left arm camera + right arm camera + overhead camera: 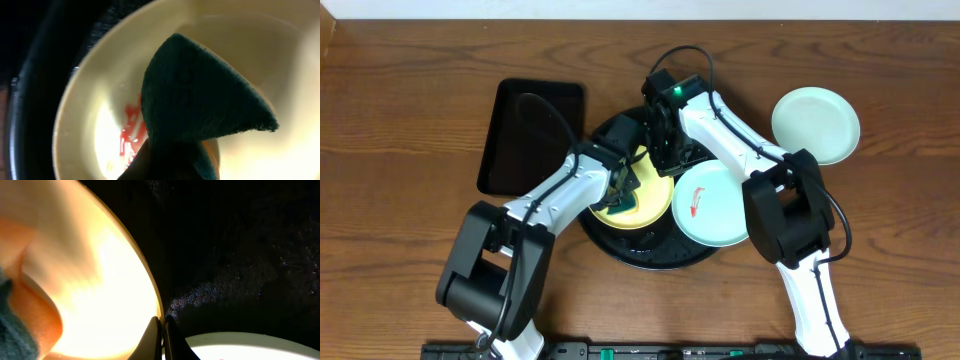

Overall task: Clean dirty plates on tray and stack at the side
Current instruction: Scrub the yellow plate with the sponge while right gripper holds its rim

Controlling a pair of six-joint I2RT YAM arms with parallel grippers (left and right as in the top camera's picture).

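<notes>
Done: mint plate clean, aside.
Now: my left hand clamps sponge on yellow plate; right hand pinches its rim.
Left: smeared plate, stacking.

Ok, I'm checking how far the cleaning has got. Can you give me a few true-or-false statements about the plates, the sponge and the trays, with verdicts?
1. The left gripper holds the teal sponge on the yellow plate. True.
2. The yellow plate is spotless. False: a red smear shows beside the sponge.
3. A clean mint plate lies on the table, right of the round tray. True.
4. The smeared mint plate sits on the rectangular tray. False: it lies on the round tray, beside the yellow plate.
</notes>
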